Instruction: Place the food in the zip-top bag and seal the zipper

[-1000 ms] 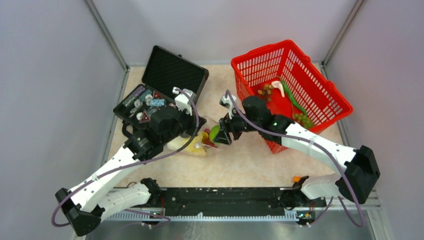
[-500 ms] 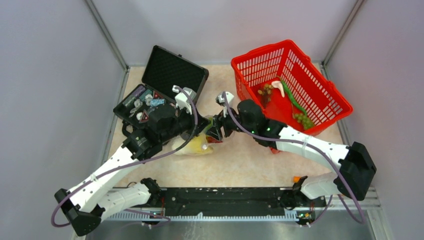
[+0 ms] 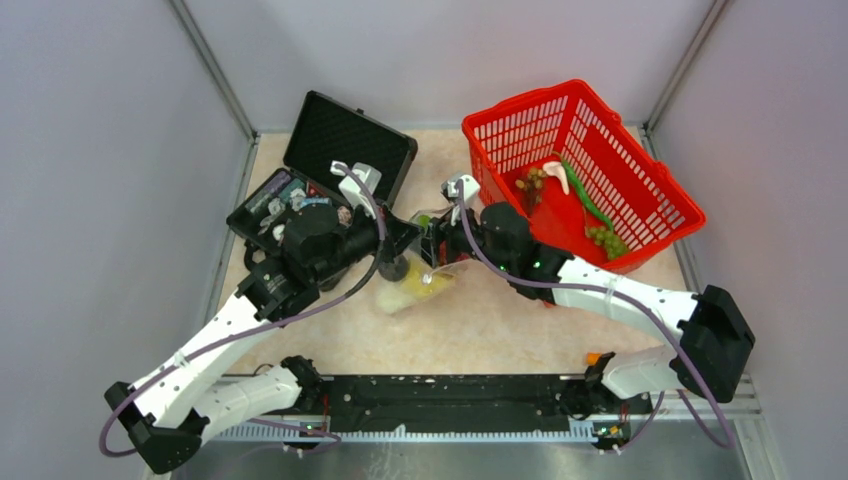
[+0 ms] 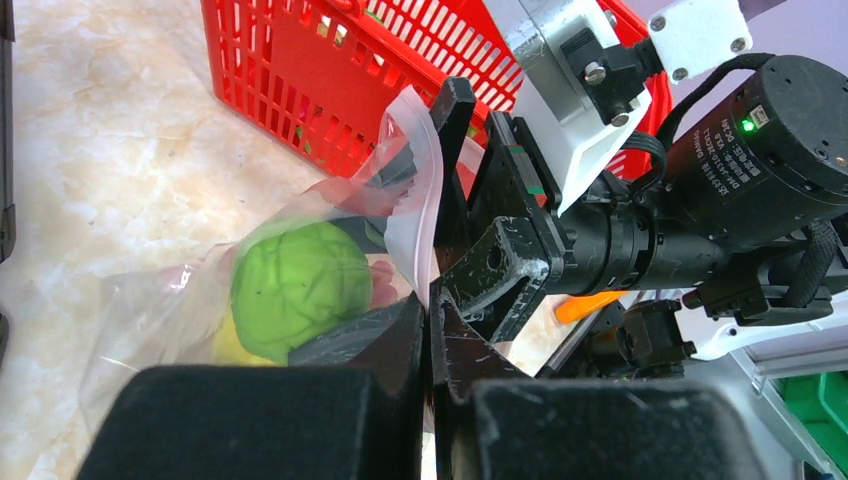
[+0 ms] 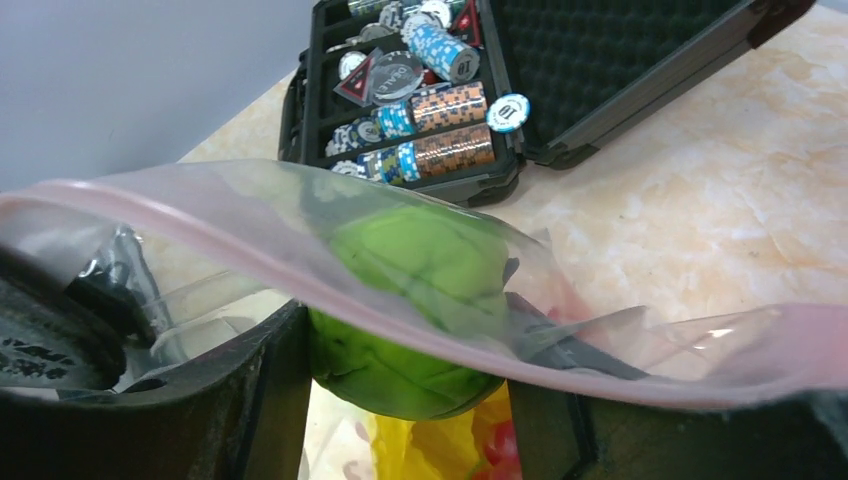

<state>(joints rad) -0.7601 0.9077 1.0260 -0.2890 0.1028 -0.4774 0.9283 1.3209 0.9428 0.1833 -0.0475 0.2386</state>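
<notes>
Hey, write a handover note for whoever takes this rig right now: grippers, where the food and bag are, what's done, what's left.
Left gripper: shut on the zip-top bag at its mouth edge.
Right gripper: around the green fruit, inside the bag's mouth.
Done: yellow bunch bagged.
Left: release the fruit, fetch green grapes and brown bits from the red basket, seal the zipper.

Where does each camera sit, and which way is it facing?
Top external: above, behind the bases, looking down at the table; both arms show.
Left wrist: on the left arm, facing the red basket; left pincer shut on the zip-top bag.
Right wrist: on the right arm, facing the black case; right pincer grips the green fruit.
Shared by both wrists: the green fruit in the bag.
</notes>
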